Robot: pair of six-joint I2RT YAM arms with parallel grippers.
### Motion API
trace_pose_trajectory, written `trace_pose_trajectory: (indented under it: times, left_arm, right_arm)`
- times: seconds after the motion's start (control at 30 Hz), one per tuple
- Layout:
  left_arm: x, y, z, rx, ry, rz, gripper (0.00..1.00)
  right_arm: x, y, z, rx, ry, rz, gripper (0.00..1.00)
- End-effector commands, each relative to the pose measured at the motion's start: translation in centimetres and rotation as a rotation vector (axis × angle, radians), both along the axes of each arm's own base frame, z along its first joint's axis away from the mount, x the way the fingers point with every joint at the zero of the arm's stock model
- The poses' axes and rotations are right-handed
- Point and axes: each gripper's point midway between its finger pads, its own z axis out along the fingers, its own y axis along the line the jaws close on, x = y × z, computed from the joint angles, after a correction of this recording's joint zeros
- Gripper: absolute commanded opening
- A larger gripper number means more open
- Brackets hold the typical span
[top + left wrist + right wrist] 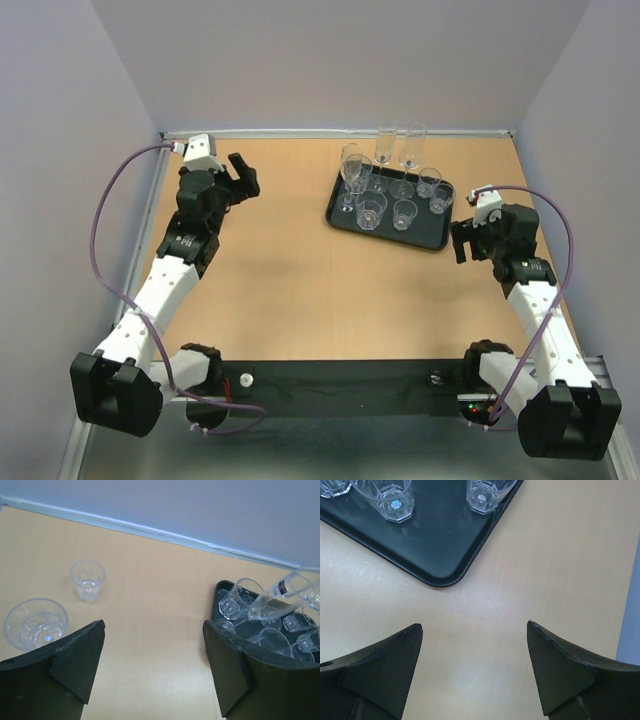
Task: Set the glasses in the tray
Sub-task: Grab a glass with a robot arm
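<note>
Although most of the glasses (385, 205) stood grouped in the black tray (435, 550) at the far right of the table (150, 580), two were out on the bare wood to its left: a small tumbler (88, 580) and a wider one (35, 623) closer to the arm, both upright and a little apart from each other. From where I stood, the job looked nearly done, with those two left to fetch.

The wider tumbler seemed the natural next pick. To take it cleanly, I judged, the arm should swing left, centre the glass between the pads, and close gently low on its wall, since clear plastic or glass slips and tips easily. It should then be set down in a free patch of tray, away from the tall stemmed pieces.

The left gripper (154, 625) hung over open table between the tumblers and the tray, its fingers spread wide with nothing between them. The right gripper (474, 625) hovered just off the tray's rounded corner, equally wide and empty, touching nothing.
</note>
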Motion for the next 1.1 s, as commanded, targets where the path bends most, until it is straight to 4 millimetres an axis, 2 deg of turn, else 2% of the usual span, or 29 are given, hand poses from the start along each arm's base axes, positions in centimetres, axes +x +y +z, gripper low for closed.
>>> trace_pose_trajectory:
  times: [0.0,0.03,0.27,0.4,0.47,0.6,0.87,0.9,0.97,1.07]
  left_arm:
    - [0.1,1.5,0.6,-0.109,-0.013,0.02,0.91]
    - [0.3,2.4,0.3,-0.121,-0.005,0.038,0.92]
    - [1.3,5.1,-1.4,-0.199,0.055,0.085,0.92]
    - [2.0,5.9,-2.8,-0.243,0.114,0.103,0.92]
    - [2.5,7.3,-4.0,-0.266,0.156,0.14,0.92]
    - [2.8,8.5,-5.5,-0.304,0.21,0.17,0.92]
    - [3.1,10.5,-7.1,-0.322,0.262,0.239,0.92]
    - [3.1,10.7,-7.8,-0.32,0.285,0.256,0.92]
    - [3.5,11.1,-7.5,-0.32,0.281,0.266,0.92]
    - [3.5,11.2,-8.9,-0.328,0.348,0.28,0.92]
  right_arm:
    - [0.4,-0.2,0.4,-0.008,-0.025,0.004,0.89]
    - [0.5,-0.2,0.3,-0.007,-0.023,0.002,0.9]
    - [0.5,-0.3,0.3,-0.013,-0.023,-0.002,0.9]
    - [0.5,-0.3,0.3,-0.012,-0.022,-0.003,0.9]
    - [0.5,-0.3,0.2,-0.013,-0.02,-0.002,0.9]
    - [0.5,-0.4,0.2,-0.013,-0.02,-0.007,0.9]
    - [0.5,-0.4,0.2,-0.014,-0.018,-0.006,0.9]
    - [0.6,-0.4,0.2,-0.014,-0.02,-0.009,0.89]
    - [0.6,-0.5,0.2,-0.015,-0.019,-0.01,0.9]
    - [0.5,-0.5,0.3,-0.016,-0.021,-0.011,0.9]
